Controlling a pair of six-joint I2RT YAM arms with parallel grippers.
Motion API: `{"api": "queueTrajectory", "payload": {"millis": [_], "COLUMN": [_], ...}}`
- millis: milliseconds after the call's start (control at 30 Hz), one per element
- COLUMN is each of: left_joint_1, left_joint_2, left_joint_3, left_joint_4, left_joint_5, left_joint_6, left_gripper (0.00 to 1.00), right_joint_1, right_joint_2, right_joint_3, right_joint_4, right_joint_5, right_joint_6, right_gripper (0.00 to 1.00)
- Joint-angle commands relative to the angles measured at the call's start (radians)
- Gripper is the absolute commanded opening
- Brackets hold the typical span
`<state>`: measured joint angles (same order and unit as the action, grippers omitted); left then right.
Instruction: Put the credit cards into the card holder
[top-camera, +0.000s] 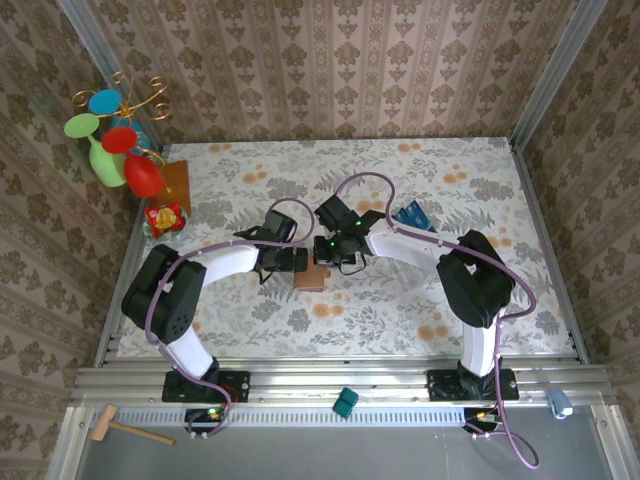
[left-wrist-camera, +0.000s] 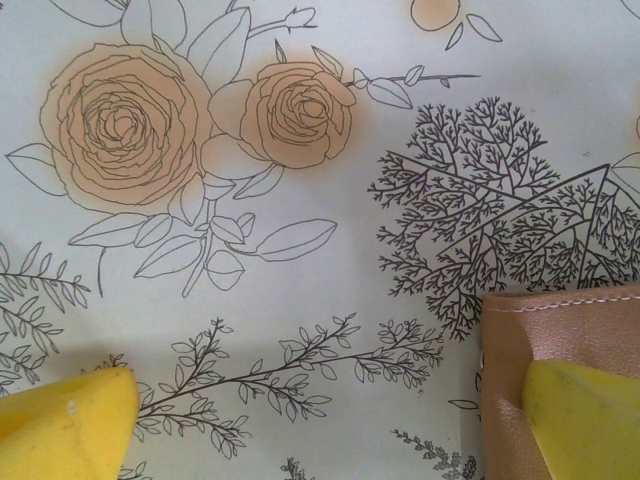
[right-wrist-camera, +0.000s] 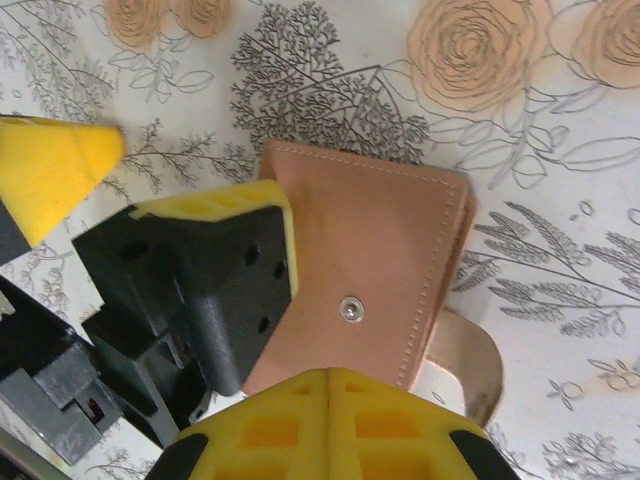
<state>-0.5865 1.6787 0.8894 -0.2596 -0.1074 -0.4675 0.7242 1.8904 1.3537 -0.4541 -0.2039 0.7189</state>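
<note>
Pinkish-brown and stitched along its edges, the card holder (right-wrist-camera: 375, 235) lies flat and closed on the floral tablecloth (left-wrist-camera: 300, 60), close to the middle of the table and a little left of centre, between the two wrists. Its snap stud (right-wrist-camera: 349, 311) faces up, and a strap tab (right-wrist-camera: 470, 365) sticks out from under one side. The left gripper (left-wrist-camera: 328, 405) is spread wide: one yellow fingertip (left-wrist-camera: 585, 425) sits over the holder's edge, while the other fingertip (left-wrist-camera: 60, 425) hangs over bare cloth well to the side, clear of the leather. The right gripper (right-wrist-camera: 330, 410) has its yellow pads (right-wrist-camera: 270, 435) pressed together with no gap between them, directly over another edge of the holder. They do not nip the leather; that edge runs out of sight beneath them. The credit cards (top-camera: 412, 216), a small blue cluster, lie on the cloth to the right and farther back, just beside the right arm and well apart from the holder. At the far left of the table sits an amber-orange square (top-camera: 176, 182), with a stand of coloured toy glasses (top-camera: 115, 125) beside it and a red-and-yellow object (top-camera: 165, 218) just nearer. On the near rail lie a wooden mallet (top-camera: 128, 428) at the left and a teal block (top-camera: 345, 402) towards the middle.
</note>
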Motion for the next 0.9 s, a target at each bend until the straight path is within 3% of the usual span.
{"api": "queueTrajectory", "payload": {"millis": [0, 100, 267, 333, 867], "left_joint_1": [-0.004, -0.004, -0.005, -0.005, -0.006], "left_joint_2": [0.05, 0.049, 0.052, 0.053, 0.064], "left_joint_3": [-0.032, -0.033, -0.031, -0.032, -0.029], "left_joint_4": [-0.04, -0.04, -0.039, -0.038, -0.03], "left_joint_5": [-0.041, -0.041, -0.041, -0.041, -0.038], "left_joint_6": [-0.01, -0.009, -0.009, -0.007, -0.009], "left_gripper": [1.0, 1.0, 1.0, 1.0, 1.0], "right_joint_1": [-0.003, -0.003, -0.003, -0.003, 0.004], "right_joint_2": [0.016, -0.025, -0.057, -0.049, 0.008], "right_joint_3": [-0.009, -0.011, -0.01, -0.01, 0.012], "right_joint_4": [0.025, -0.027, -0.16, -0.193, -0.182], "right_joint_5": [-0.027, 0.036, 0.164, 0.201, 0.173], "right_joint_6": [0.03, 0.015, -0.004, -0.01, -0.016], "right_gripper": [0.0, 0.0, 0.23, 0.27, 0.24]}}
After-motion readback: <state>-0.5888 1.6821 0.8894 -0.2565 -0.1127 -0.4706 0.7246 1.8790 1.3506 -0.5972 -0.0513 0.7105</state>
